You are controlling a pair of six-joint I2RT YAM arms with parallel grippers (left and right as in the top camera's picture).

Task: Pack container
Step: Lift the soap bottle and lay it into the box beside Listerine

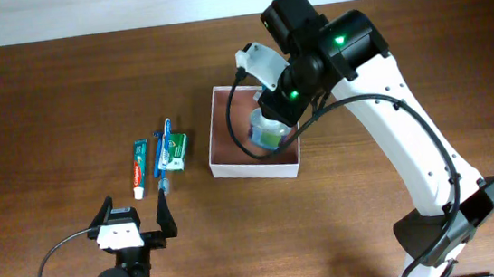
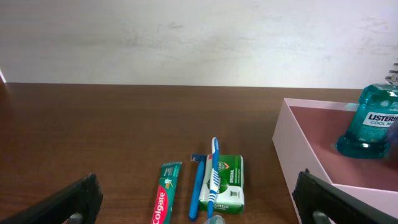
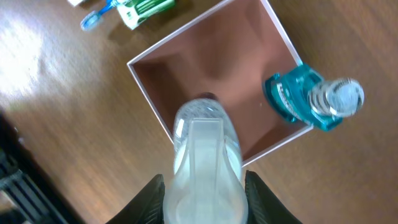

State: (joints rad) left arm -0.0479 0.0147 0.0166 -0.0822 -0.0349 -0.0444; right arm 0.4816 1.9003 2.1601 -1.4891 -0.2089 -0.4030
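Observation:
The container [image 1: 228, 133], a square shallow box with white walls and a reddish-brown inside, sits at the table's middle. It also shows in the left wrist view [image 2: 300, 157] and the right wrist view [image 3: 205, 56]. A teal Listerine bottle [image 2: 372, 121] stands upright inside it, near one corner [image 3: 305, 96]. My right gripper [image 1: 274, 116] is shut on a clear whitish bottle [image 3: 202, 140] and holds it above the box [image 3: 202, 190]. My left gripper [image 1: 135, 206] is open and empty, low near the front edge [image 2: 199, 210].
Left of the box lie a Colgate toothpaste tube [image 1: 141, 167] [image 2: 163, 200], a blue toothbrush [image 1: 165, 154] [image 2: 212, 168] and a small green-and-white carton [image 1: 175, 148] [image 2: 230, 183]. A white wall stands behind the table's far edge.

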